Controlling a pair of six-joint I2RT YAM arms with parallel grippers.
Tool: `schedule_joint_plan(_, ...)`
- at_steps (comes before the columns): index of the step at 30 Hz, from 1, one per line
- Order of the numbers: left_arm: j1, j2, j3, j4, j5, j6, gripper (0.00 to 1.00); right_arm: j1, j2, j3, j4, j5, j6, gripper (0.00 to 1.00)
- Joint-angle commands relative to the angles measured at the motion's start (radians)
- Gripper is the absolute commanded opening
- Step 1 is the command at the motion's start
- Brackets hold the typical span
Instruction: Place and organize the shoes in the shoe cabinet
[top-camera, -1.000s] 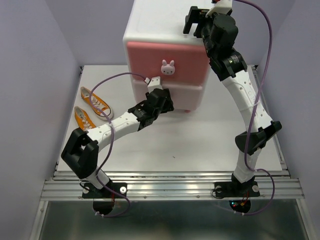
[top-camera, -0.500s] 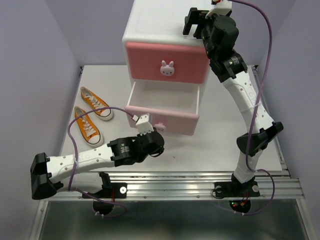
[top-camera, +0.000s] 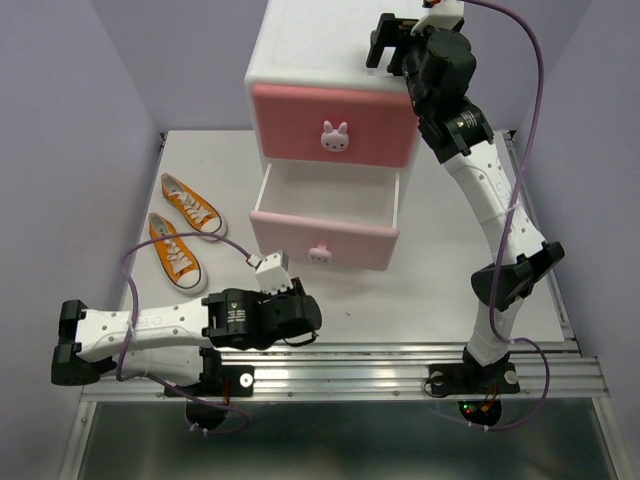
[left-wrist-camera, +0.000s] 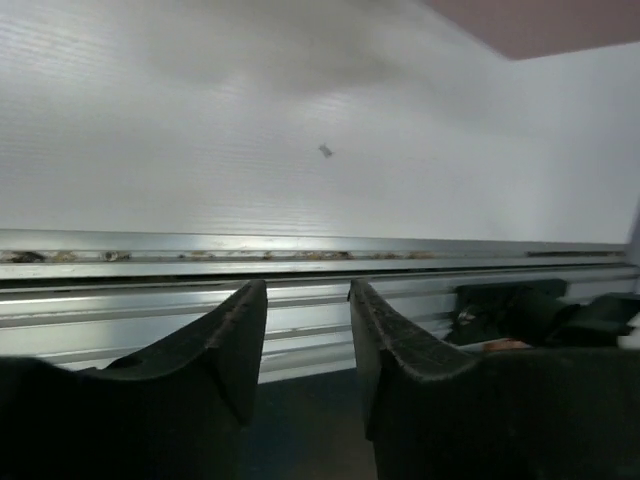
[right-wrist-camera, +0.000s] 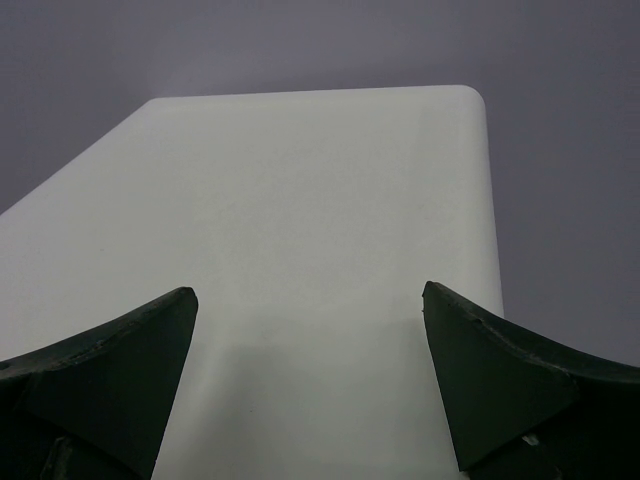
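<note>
The white shoe cabinet (top-camera: 320, 45) stands at the back of the table, its deeper pink upper drawer (top-camera: 300, 125) shut and its pale pink lower drawer (top-camera: 345, 242) pulled out, with nothing visible inside. Two orange sneakers (top-camera: 190, 205) (top-camera: 173, 250) lie side by side on the left of the table. The black sneakers are out of view. My left gripper (top-camera: 308, 325) (left-wrist-camera: 308, 290) is low near the table's front edge, narrowly open and empty, apart from the drawer. My right gripper (top-camera: 385, 40) (right-wrist-camera: 310, 295) is wide open and empty over the cabinet top (right-wrist-camera: 320, 200).
The aluminium rail (top-camera: 340, 375) (left-wrist-camera: 300, 255) runs along the table's front edge, just ahead of my left fingers. Purple walls close in both sides. My right arm's base (top-camera: 485, 375) stands at the front right.
The lower drawer has come out from shut to open. My left gripper let go of it and drew back to the front edge. The right arm has not moved.
</note>
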Motion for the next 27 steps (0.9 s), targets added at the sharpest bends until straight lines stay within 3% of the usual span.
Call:
schedule_joint_plan(1, -0.002, 0.032, 0.217, -0.099, -0.164, -0.011, 0.64, -0.006, 0.134, -0.075, -0.317, -0.031, 0.075, 1.0)
schedule_joint_plan(2, 0.004, 0.052, 0.305, -0.157, -0.193, -0.056, 0.98, -0.006, 0.128, -0.075, -0.315, -0.031, 0.075, 1.0)
schedule_joint_plan(6, 0.089, 0.074, 0.516, -0.202, -0.239, -0.049, 0.99, -0.006, 0.102, -0.101, -0.315, -0.025, 0.075, 1.0)
schedule_joint_plan(9, 0.319, 0.081, 0.652, -0.092, -0.229, 0.219, 0.99, -0.006, 0.07, -0.127, -0.315, -0.028, 0.076, 1.0)
schedule_joint_plan(10, 0.465, 0.092, 0.681, -0.069, -0.201, 0.28, 0.99, -0.006, 0.062, -0.133, -0.317, -0.025, 0.076, 1.0)
schedule_joint_plan(11, 0.537, 0.1, 0.723, -0.016, -0.186, 0.384, 0.99, -0.006, 0.055, -0.142, -0.323, -0.022, 0.076, 1.0)
schedule_joint_plan(12, 0.692, 0.117, 0.747, 0.015, -0.119, 0.432, 0.99, -0.006, 0.039, -0.147, -0.325, -0.021, 0.082, 1.0)
schedule_joint_plan(13, 0.694, 0.117, 0.748, 0.049, -0.065, 0.484, 0.99, -0.006, 0.032, -0.154, -0.325, -0.024, 0.088, 1.0)
schedule_joint_plan(14, 0.841, 0.141, 0.763, 0.098, -0.022, 0.559, 0.99, -0.006, 0.026, -0.156, -0.326, -0.025, 0.09, 1.0)
schedule_joint_plan(16, 0.963, 0.175, 0.765, 0.115, 0.099, 0.58, 0.99, -0.006, 0.024, -0.13, -0.328, -0.028, 0.09, 1.0)
schedule_joint_plan(17, 1.093, 0.218, 0.768, 0.12, 0.153, 0.595, 0.99, -0.006, 0.026, -0.109, -0.329, -0.025, 0.087, 1.0)
schedule_joint_plan(18, 1.152, 0.241, 0.766, 0.12, 0.2, 0.612, 0.99, -0.006, 0.035, -0.076, -0.328, -0.024, 0.082, 1.0)
schedule_joint_plan(20, 1.282, 0.293, 0.739, 0.152, 0.307, 0.629, 0.99, -0.006, 0.071, 0.042, -0.315, -0.025, 0.055, 1.0)
schedule_joint_plan(24, 1.388, 0.354, 0.712, 0.201, 0.325, 0.689, 0.99, -0.006, 0.139, 0.267, -0.212, -0.024, 0.007, 1.0)
schedule_joint_plan(27, 1.474, 0.396, 0.686, 0.227, 0.321, 0.75, 0.99, -0.015, 0.09, 0.243, -0.029, -0.004, 0.007, 1.0)
